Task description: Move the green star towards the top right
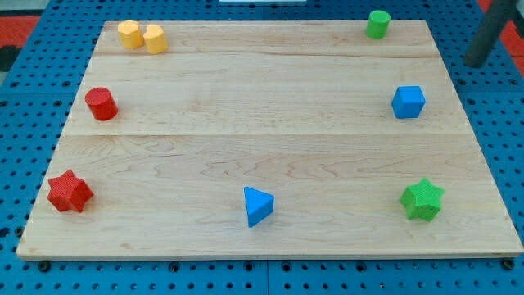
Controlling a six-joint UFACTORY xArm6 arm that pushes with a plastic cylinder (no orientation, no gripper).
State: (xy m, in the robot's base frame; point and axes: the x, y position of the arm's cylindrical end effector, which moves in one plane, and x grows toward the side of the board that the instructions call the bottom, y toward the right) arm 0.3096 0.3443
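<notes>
The green star point(422, 199) lies near the board's bottom right corner. My tip point(474, 62) is the lower end of the dark rod at the view's top right, just off the board's right edge, far above the star and to the right of the blue cube point(408, 102). It touches no block.
A green cylinder point(377, 24) stands at the top right. Two yellow blocks point(142, 37) sit side by side at the top left. A red cylinder point(101, 104) is at the left, a red star point(69, 192) at the bottom left, a blue triangular block point(258, 206) at the bottom centre. The wooden board point(270, 156) rests on blue pegboard.
</notes>
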